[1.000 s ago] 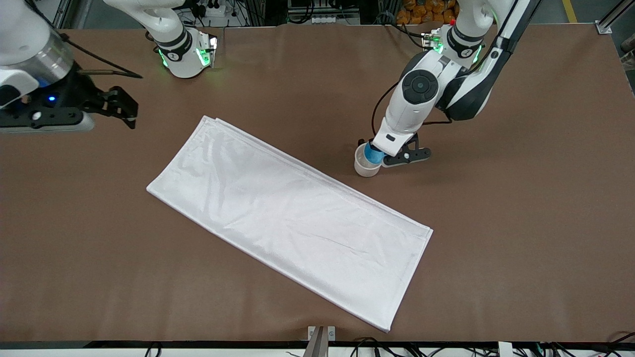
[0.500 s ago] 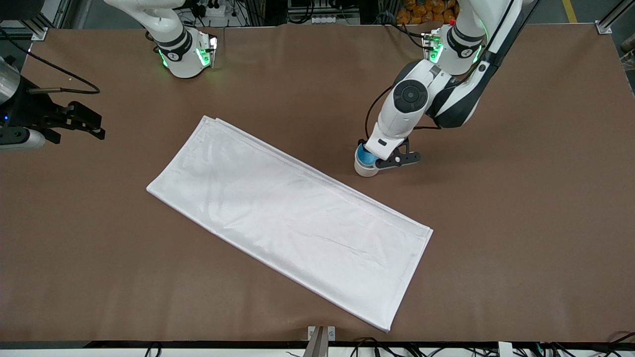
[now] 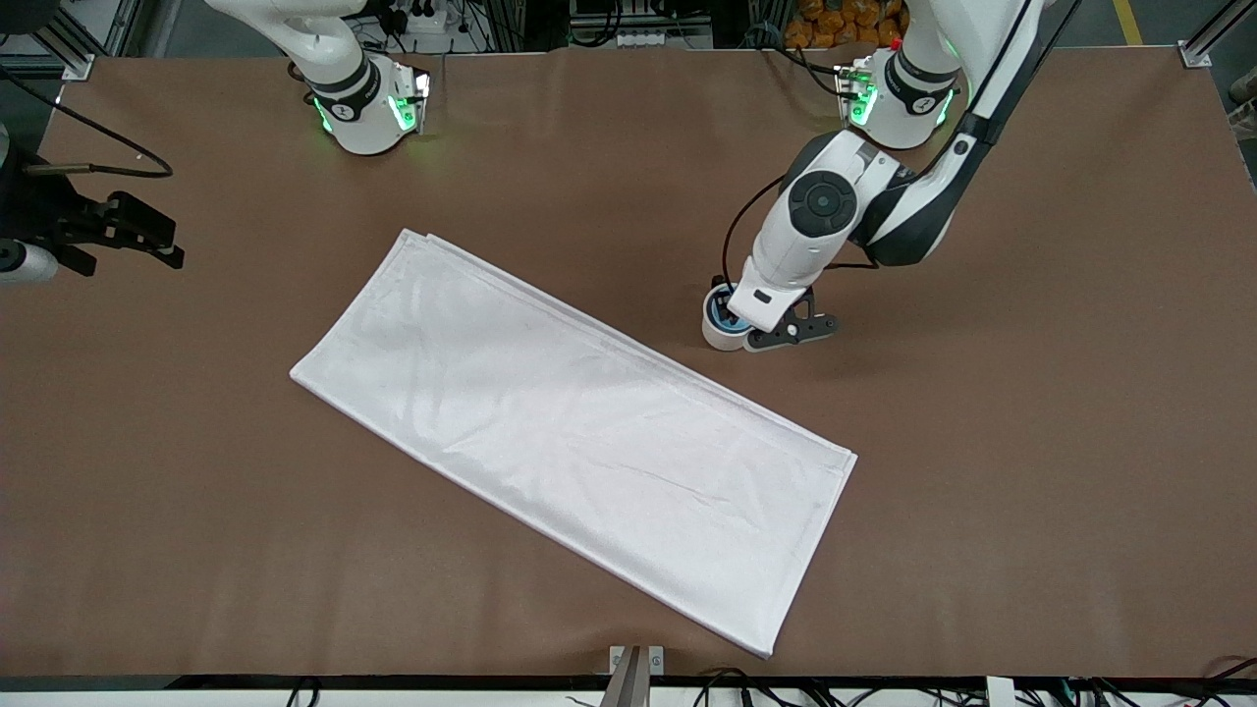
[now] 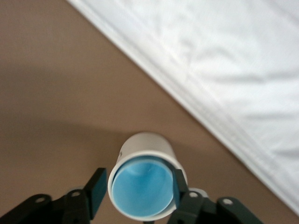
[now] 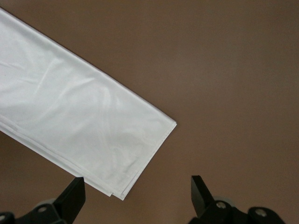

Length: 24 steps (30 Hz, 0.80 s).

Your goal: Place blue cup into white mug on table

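The blue cup [image 3: 724,316] sits inside the white mug [image 3: 720,337], which stands on the table [image 3: 982,442] just beside the cloth's long edge. In the left wrist view the blue cup [image 4: 140,189] fills the mug [image 4: 145,143]; the mug's handle is hidden. My left gripper [image 3: 754,329] is down around the mug and open: one finger [image 4: 96,190] stands outside the mug wall with a small gap, the other [image 4: 180,182] is at the rim. My right gripper [image 3: 128,231] is open and empty, waiting over the table at the right arm's end.
A large white folded cloth [image 3: 570,432] lies slantwise across the middle of the table; its edge runs close by the mug [image 4: 224,70]. Two cloth corners show under my right gripper [image 5: 117,140]. Bare brown tabletop surrounds it.
My left gripper opened and let go of the blue cup inside the mug. My right arm drew back toward its end of the table.
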Available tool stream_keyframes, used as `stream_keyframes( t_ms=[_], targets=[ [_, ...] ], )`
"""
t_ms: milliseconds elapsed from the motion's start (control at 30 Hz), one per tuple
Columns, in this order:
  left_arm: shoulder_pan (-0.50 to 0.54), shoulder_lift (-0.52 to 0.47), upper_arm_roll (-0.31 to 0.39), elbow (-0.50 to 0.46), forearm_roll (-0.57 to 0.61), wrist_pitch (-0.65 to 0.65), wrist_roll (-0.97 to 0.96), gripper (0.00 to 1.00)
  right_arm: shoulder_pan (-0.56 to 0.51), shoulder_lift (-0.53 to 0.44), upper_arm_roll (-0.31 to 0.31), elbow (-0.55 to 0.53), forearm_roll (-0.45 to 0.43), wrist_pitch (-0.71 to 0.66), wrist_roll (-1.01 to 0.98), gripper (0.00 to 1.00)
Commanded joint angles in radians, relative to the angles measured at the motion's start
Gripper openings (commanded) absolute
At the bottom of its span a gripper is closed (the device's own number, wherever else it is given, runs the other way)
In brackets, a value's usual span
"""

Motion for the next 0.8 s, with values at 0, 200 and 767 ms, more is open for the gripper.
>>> stream_keyframes(
  t_ms=[0,200,767],
  targets=[
    [0.035,-0.012,-0.002,0.099,0.035,-0.051,-0.021,1.00,0.040,-0.026,-0.044,-0.009,0.019,0.012,-0.014,1.00],
    [0.093,-0.015,-0.002,0.185,0.057,-0.094,-0.021,1.00,0.046,-0.026,-0.065,0.004,0.020,0.008,-0.015,1.00],
    [0.206,-0.137,0.082,0.202,0.048,-0.376,0.495,1.00,0.054,-0.023,-0.088,0.024,0.019,0.013,-0.014,1.00]
  ],
)
